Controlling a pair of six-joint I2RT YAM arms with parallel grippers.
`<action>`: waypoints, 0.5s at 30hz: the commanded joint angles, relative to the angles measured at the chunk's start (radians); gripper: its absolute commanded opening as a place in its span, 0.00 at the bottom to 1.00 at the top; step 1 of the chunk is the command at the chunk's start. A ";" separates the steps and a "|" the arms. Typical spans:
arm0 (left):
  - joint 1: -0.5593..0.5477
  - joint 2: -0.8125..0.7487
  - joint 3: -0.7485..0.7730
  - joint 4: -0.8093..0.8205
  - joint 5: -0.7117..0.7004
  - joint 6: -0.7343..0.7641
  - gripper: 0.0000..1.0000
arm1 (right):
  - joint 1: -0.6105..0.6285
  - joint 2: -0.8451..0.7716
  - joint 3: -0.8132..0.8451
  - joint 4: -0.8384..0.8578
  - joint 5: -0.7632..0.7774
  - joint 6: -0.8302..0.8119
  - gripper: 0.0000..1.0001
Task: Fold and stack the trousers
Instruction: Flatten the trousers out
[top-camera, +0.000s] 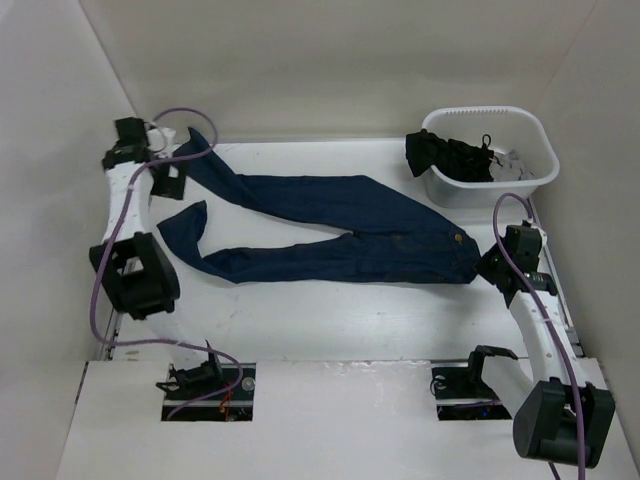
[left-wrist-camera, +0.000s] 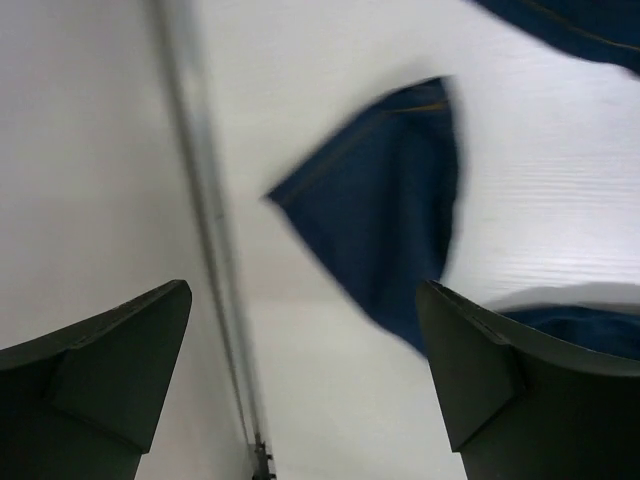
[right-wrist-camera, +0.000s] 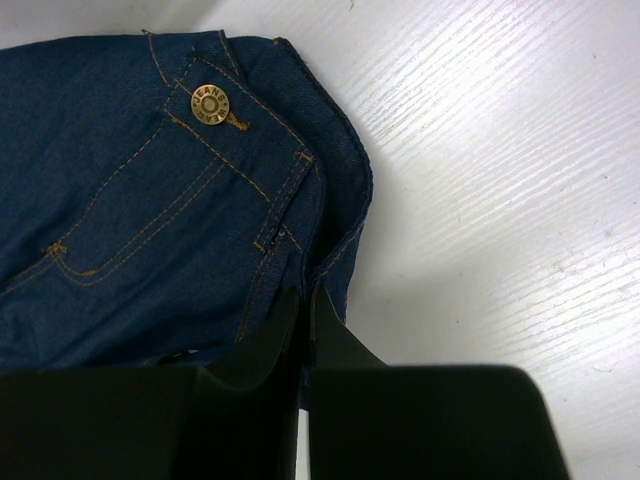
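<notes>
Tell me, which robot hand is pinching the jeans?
The right gripper, shut on the trousers near the brass button. The left gripper hangs wide open above a leg end, holding nothing.

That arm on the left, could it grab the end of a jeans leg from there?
Probably yes. The left gripper is open, and in its wrist view a leg end of the jeans lies flat just ahead between its fingers, with more denim off to the right.
</notes>
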 joint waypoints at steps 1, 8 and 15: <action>0.102 -0.070 -0.141 0.130 -0.037 -0.047 1.00 | 0.006 -0.011 -0.008 0.038 0.020 0.006 0.00; 0.176 0.075 -0.192 0.178 -0.007 -0.043 0.97 | 0.012 -0.013 -0.010 0.037 0.020 -0.002 0.00; 0.172 0.164 -0.144 0.227 0.043 -0.089 0.93 | 0.015 -0.037 -0.019 0.030 0.034 0.000 0.00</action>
